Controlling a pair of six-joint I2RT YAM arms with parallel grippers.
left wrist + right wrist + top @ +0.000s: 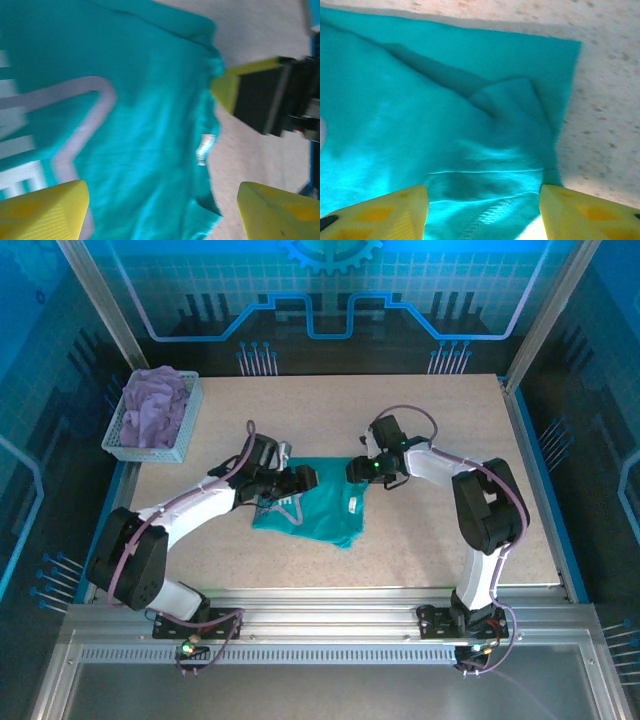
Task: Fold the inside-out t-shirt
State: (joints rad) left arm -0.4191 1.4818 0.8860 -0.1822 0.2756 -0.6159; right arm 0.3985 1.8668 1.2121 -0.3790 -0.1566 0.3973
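The inside-out t-shirt [318, 515] is teal and lies in a compact fold on the table's middle, with a pale print [284, 508] showing at its left. A small pale label [205, 147] sits near its edge. My left gripper [303, 479] hovers over the shirt's upper left part. Its yellow fingers [45, 210] stand wide apart, open, with the cloth [150, 100] spread flat below. My right gripper [357, 470] is at the shirt's upper right corner. It is open too, its fingertips [585, 212] straddling a rumpled hem [485, 185] without pinching it.
A white basket [190, 425] holding a lavender garment [155, 405] stands at the back left of the table. Bare speckled tabletop [440, 420] lies behind and to the right of the shirt. In the left wrist view the right gripper [265, 95] is close across the shirt's edge.
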